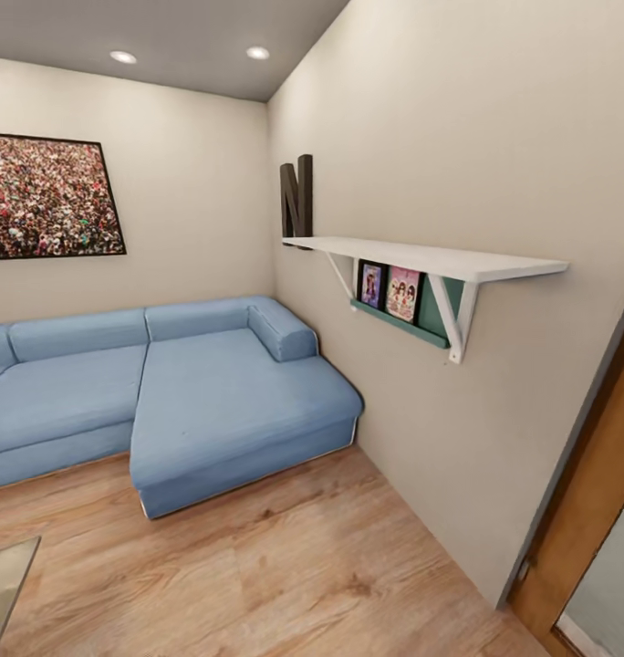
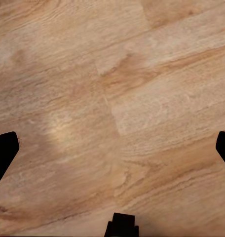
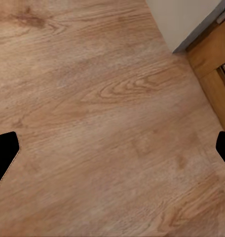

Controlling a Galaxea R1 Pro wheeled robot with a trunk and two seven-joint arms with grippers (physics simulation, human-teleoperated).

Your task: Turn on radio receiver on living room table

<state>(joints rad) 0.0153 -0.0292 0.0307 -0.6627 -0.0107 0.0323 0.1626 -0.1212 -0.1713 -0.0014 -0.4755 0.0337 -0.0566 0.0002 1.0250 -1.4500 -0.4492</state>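
both grippers, left [image 2: 112, 148] and right [image 3: 112, 148], are hanging released over bare wood floor [image 1: 303, 566]. the table's [image 1: 4, 575] glossy corner is peeking in at 8 o'clock, the blue sofa [image 1: 212, 401] sitting beyond it.

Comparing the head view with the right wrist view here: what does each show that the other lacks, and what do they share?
Head view alone: a light blue L-shaped sofa, a speckled framed picture, a white wall shelf with small pictures under it, and the glossy corner of the table. Right wrist view alone: the right gripper, its jaws spread wide over bare floor. Both show the wood floor, the pale wall's base and a wooden door frame.
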